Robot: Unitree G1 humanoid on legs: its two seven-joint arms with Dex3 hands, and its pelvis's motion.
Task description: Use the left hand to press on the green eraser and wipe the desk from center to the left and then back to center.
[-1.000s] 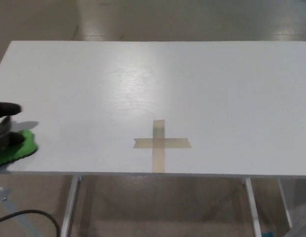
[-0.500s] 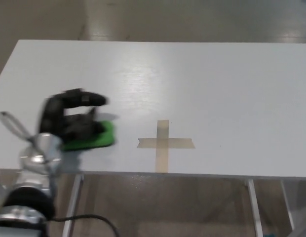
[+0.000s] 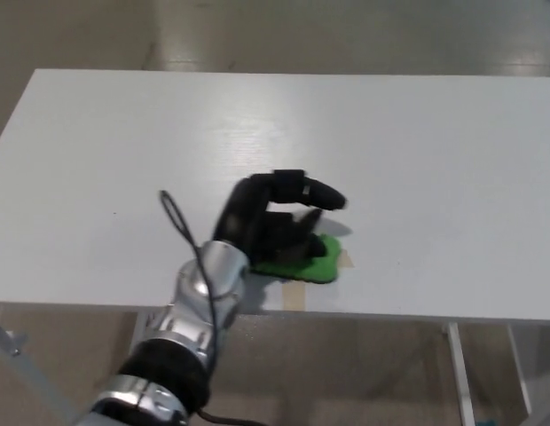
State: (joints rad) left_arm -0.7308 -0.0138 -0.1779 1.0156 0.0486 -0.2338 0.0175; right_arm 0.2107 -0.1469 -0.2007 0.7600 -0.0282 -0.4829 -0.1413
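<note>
The green eraser (image 3: 309, 264) lies flat on the white desk (image 3: 275, 133), near the front edge at the centre, over a tan tape cross (image 3: 295, 297) that it mostly hides. My left hand (image 3: 273, 224) rests on top of the eraser, pressing down on it, with one finger stretched out to the right above it. The silver and black forearm (image 3: 191, 328) comes up from the lower left. My right hand does not show.
The desk's front edge runs just below the eraser, with metal legs (image 3: 459, 373) and the floor underneath. A thin black cable (image 3: 182, 226) loops up from the wrist.
My left hand has slid the eraser from the desk's far left edge rightward to the centre, onto the tape cross. The camera has shifted slightly.
</note>
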